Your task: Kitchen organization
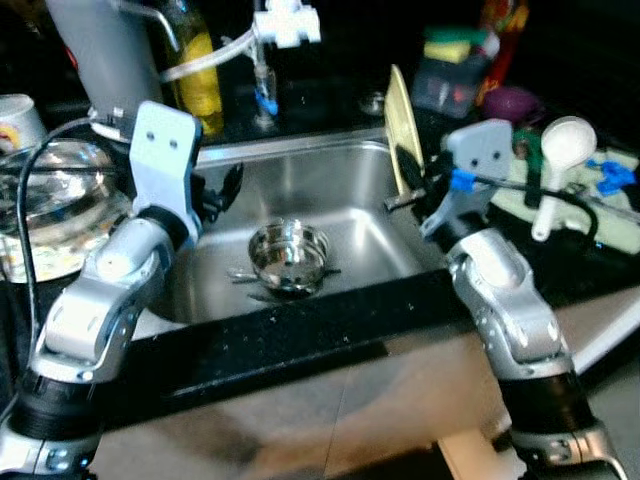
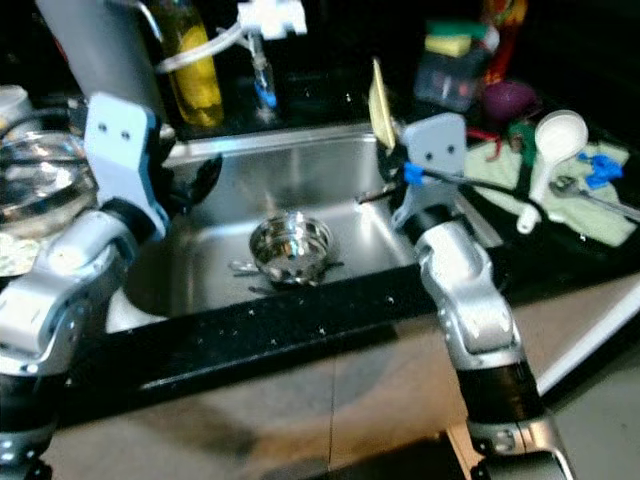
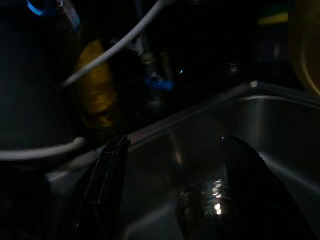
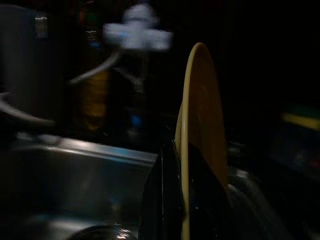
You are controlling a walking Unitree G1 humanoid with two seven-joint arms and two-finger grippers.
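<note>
Both silver arms reach forward, bent at the elbow. The left gripper [image 3: 175, 190] sits at the near left with its two black fingers [image 3: 107, 185] spread wide apart. The right gripper [image 4: 182, 195] is raised at the right, fingers [image 4: 160, 200] pinched close together.

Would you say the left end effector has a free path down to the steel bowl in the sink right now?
Probably yes. The left end effector hangs open over the sink, the steel bowl sits below it on the basin floor, and nothing lies between them. The right end effector, shut on the yellow plate, stays aside.
</note>
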